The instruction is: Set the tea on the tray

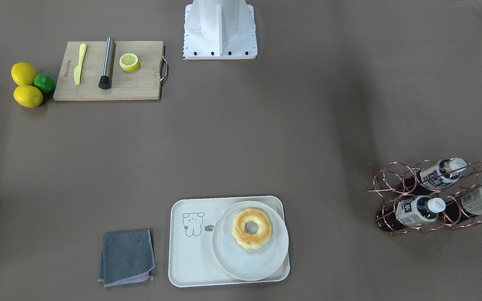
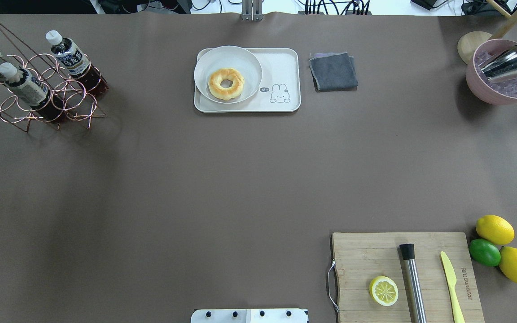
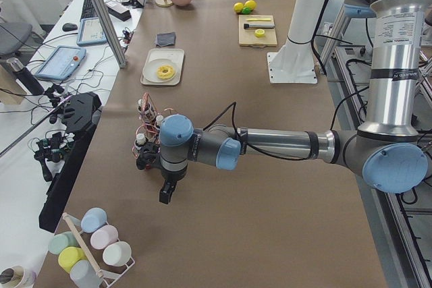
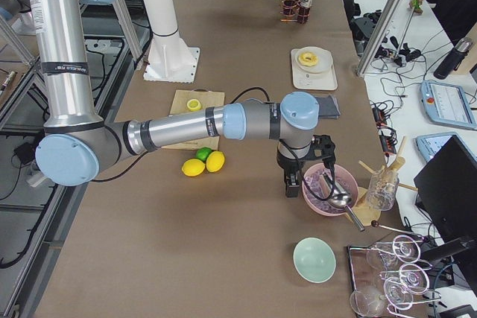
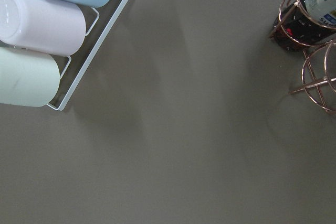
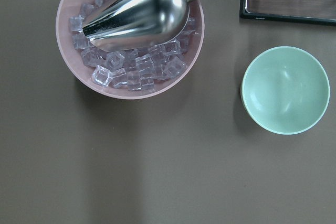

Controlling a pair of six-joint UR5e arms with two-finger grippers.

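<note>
Three near-alike tea bottles [image 2: 72, 56] with white caps and dark liquid lie tilted in a copper wire rack [image 2: 43, 96] at the table's far left; they also show in the front view [image 1: 419, 209]. The cream tray [image 2: 285, 67] with a small cartoon drawing holds a round white plate [image 2: 247, 60] with a doughnut [image 2: 226, 83]. My left gripper [image 3: 165, 197] shows only in the left side view, just beside the rack; I cannot tell whether it is open or closed. My right gripper [image 4: 291, 188] shows only in the right side view, next to the pink ice bowl [image 4: 328, 191]; I cannot tell whether it is open or closed.
A folded grey cloth [image 2: 333, 71] lies right of the tray. A wooden cutting board [image 2: 404, 278] holds a lemon half, a steel muddler and a yellow knife; lemons and a lime [image 2: 485, 252] lie beside it. Pastel cups [image 5: 42, 22] and a green bowl [image 6: 285, 90] sit near the table ends.
</note>
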